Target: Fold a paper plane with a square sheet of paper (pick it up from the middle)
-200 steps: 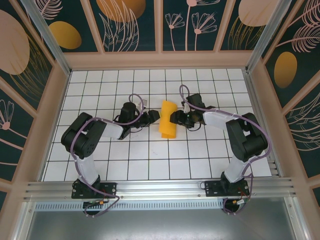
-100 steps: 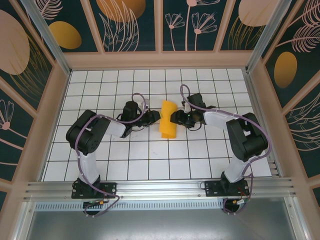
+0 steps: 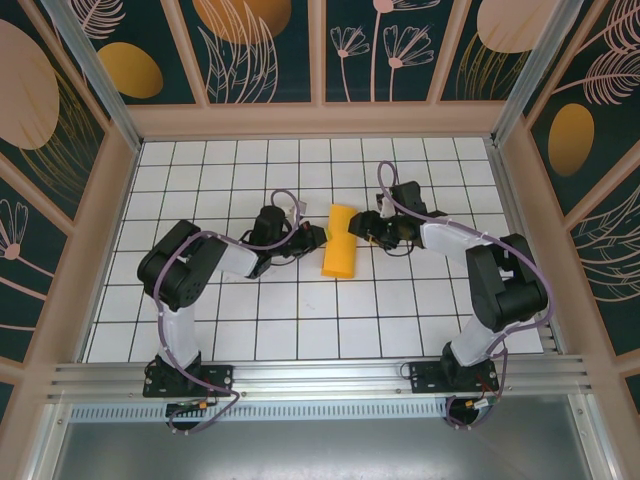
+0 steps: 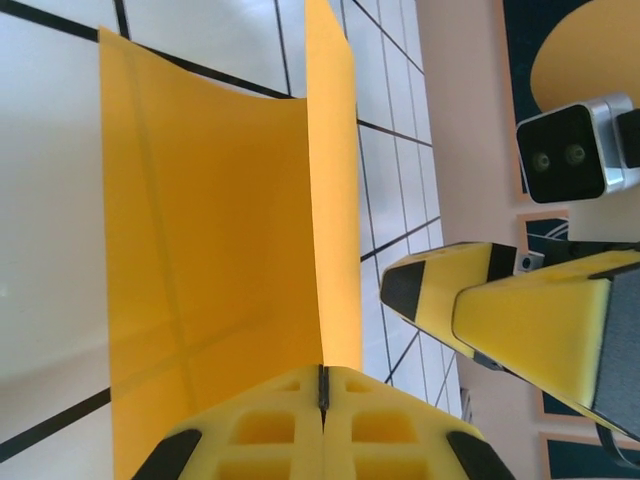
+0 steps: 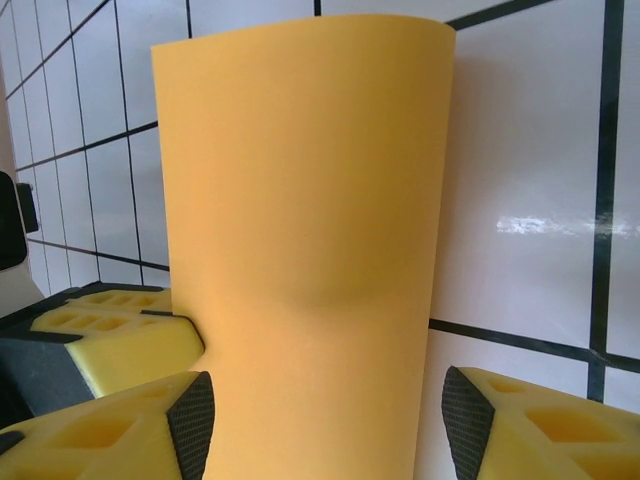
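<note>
The square sheet of paper (image 3: 339, 241) is bright orange-yellow and stands bowed into an arch on the white tiled floor, mid-table. My left gripper (image 3: 318, 237) is at its left side, shut on the paper's edge (image 4: 322, 385); one flap (image 4: 330, 180) rises straight up from the closed jaws. My right gripper (image 3: 364, 227) is at the paper's right side and open. Its two fingertips (image 5: 190, 420) straddle the arched sheet (image 5: 310, 230), which bulges toward that camera. In the left wrist view the right gripper's fingers (image 4: 470, 300) are just past the paper.
The white tiled floor (image 3: 300, 300) is walled by tan rails and dark leaf-patterned panels (image 3: 255, 45). A metal rail (image 3: 320, 375) with both arm bases runs along the near edge. Open tiles lie in front of and behind the paper.
The left gripper moved right up to the paper and shut on its edge. The right gripper shifted slightly up and right, and the paper moved a little right with it.
</note>
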